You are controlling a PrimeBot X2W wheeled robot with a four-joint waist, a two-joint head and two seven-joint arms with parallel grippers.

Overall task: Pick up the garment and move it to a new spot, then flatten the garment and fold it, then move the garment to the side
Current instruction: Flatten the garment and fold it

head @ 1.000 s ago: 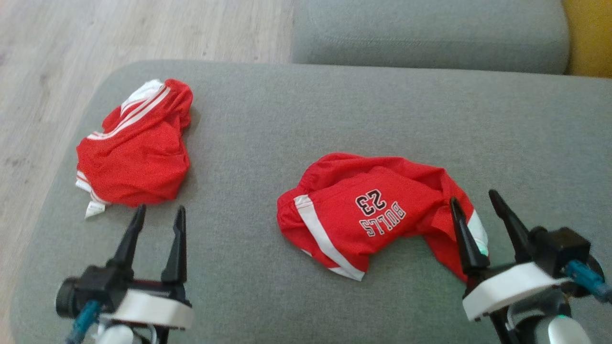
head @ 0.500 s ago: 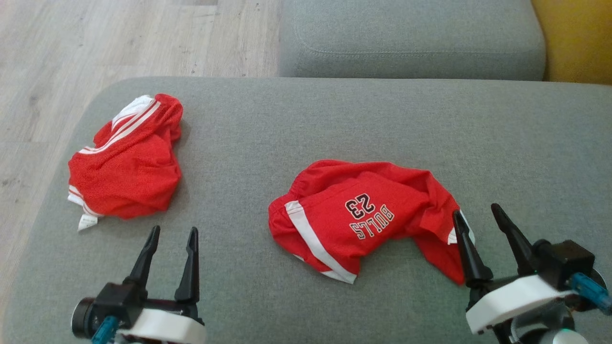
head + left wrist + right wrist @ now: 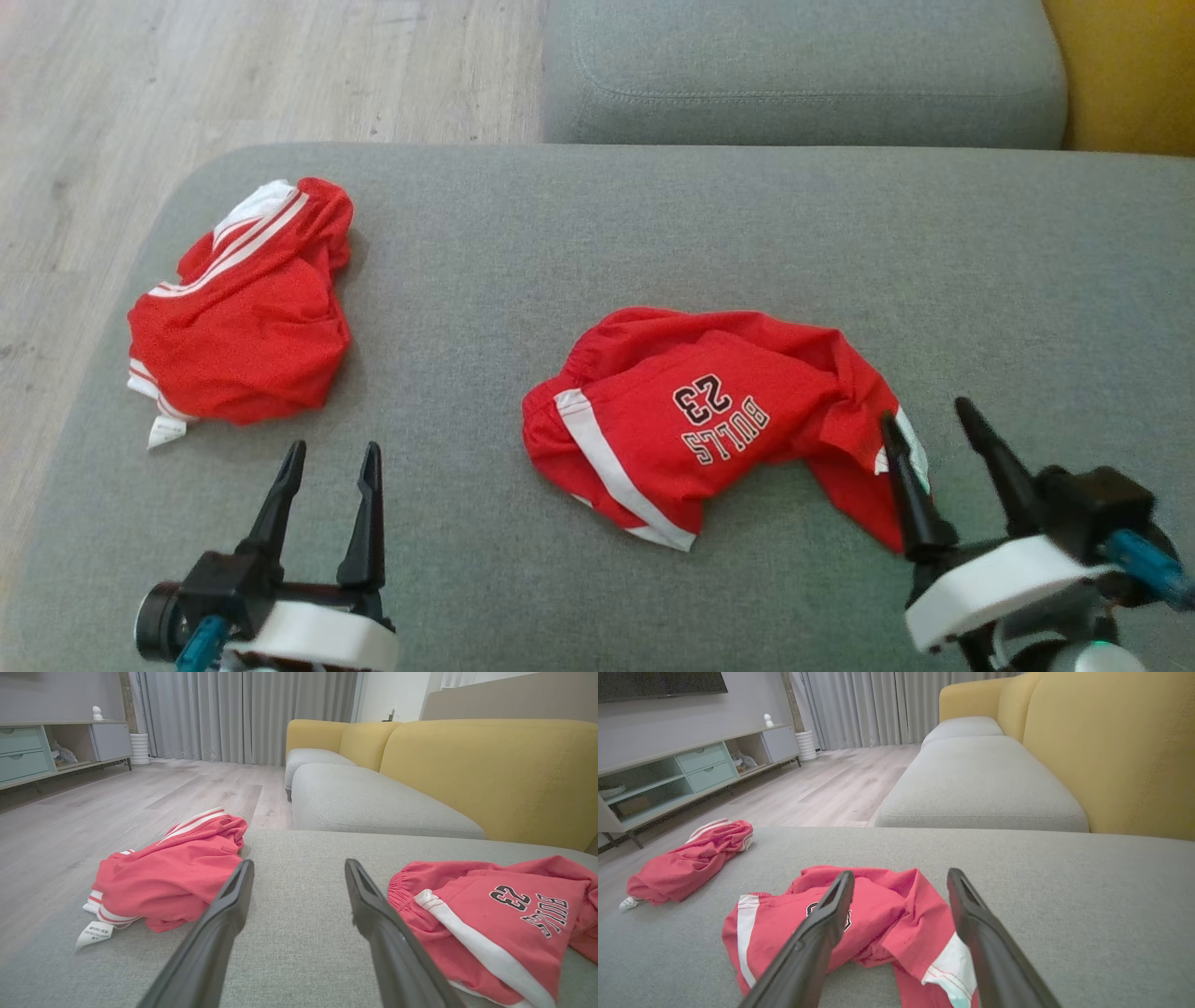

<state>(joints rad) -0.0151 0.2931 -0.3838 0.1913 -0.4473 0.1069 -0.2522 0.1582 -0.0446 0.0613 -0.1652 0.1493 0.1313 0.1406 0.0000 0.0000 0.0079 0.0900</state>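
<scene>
Lying crumpled, the Bulls shorts stretch left-right, waistband leftward.

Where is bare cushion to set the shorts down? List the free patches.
Free: the wide cushion stretch right of and behind the Bulls shorts; the strip between them and the crumpled red garment. Crowded: the left end, and by the right gripper, where a shorts leg lies.

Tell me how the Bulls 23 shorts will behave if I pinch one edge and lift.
Likely floppy: the Bulls 23 shorts lie crumpled in soft folds, so the rest should hang from a pinched edge. Probably light: the fabric looks thin. Pushed across the woven grey cushion, they would likely bunch, not slide.
</scene>
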